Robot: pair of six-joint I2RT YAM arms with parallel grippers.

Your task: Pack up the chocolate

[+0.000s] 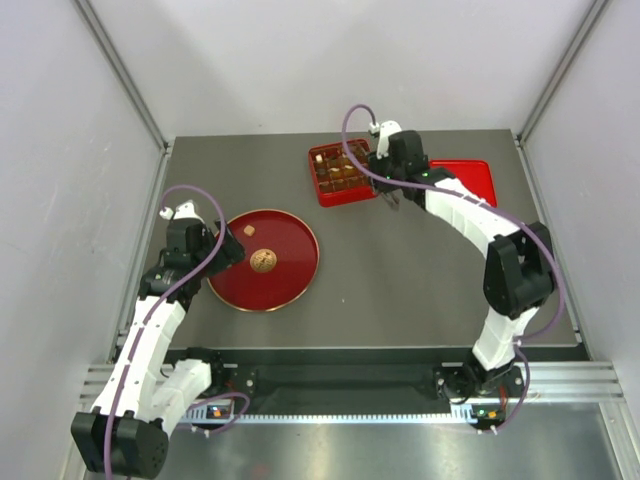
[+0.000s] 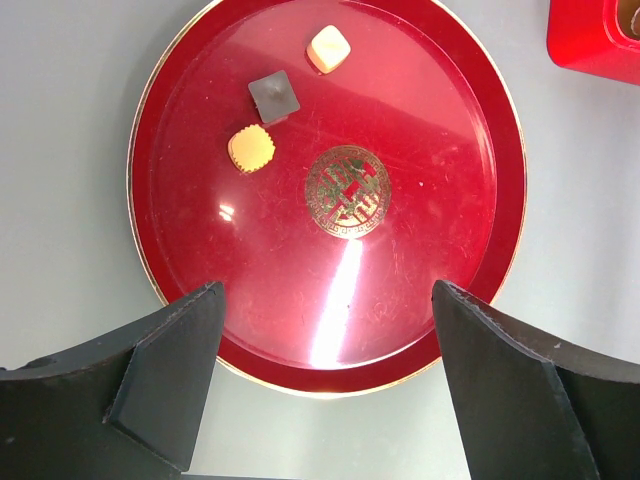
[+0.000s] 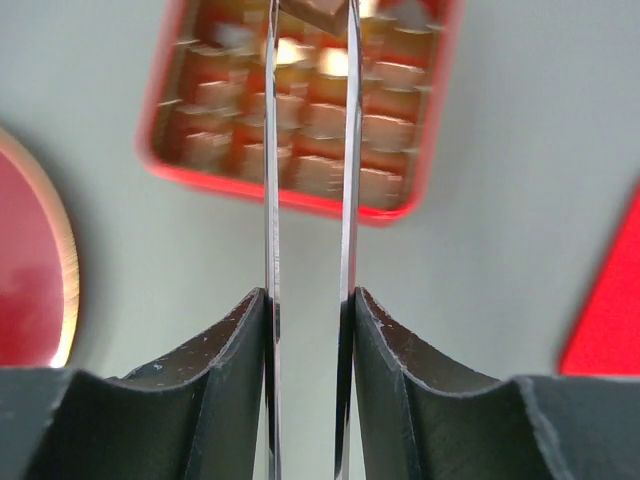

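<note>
While clamped on tweezers (image 3: pixel 272 200) at right gripper (image 3: pixel 310 300) by box (image 3: pixel 205 180), spread wide at left gripper (image 2: pixel 328 300) over plate (image 2: pixel 420 200) with three chocolates (image 2: pixel 272 97).

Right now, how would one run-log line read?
left tool open at plate | three chocolates on plate | right tool narrow near box, grip unclear

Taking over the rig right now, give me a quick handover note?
Left gripper: open, empty, over the left edge of the round plate.
Right gripper: shut on tweezers, tips over the red box; possibly a brown piece at the tips, too blurred to tell.
Done: many box cells hold pieces.
Left: three chocolates on the plate: cream, dark, tan.
Red lid lies right of the box.
</note>
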